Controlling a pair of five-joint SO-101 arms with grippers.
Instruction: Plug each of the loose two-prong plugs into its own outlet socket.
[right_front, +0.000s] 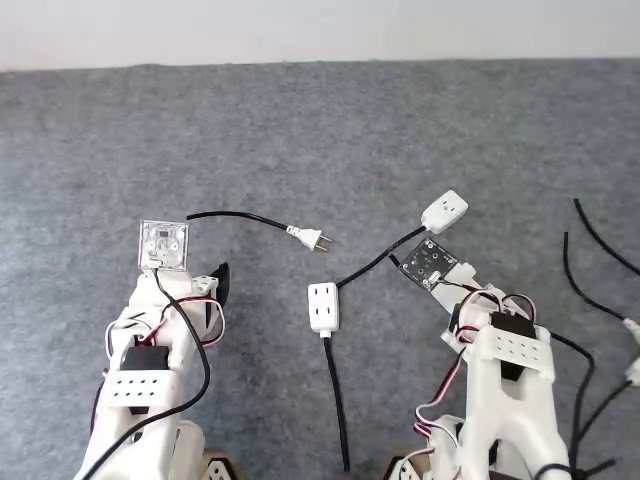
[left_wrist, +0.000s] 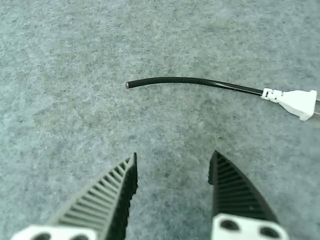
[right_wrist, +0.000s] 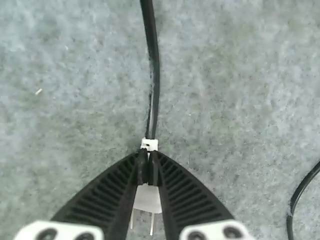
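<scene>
A loose white two-prong plug on a short black cable lies on the grey carpet, ahead and to the right of my left gripper. The left wrist view shows that gripper open and holding nothing, with the plug lying beyond it. A white outlet socket lies at the centre, and a second white socket block lies further back right. My right gripper is shut on another white plug. Its prongs point back at the wrist and its black cable runs away over the carpet.
The centre socket's black cable runs toward the front edge. More black cables and small white plugs lie at the far right. The carpet's far edge meets a pale surface. Open carpet stretches across the back.
</scene>
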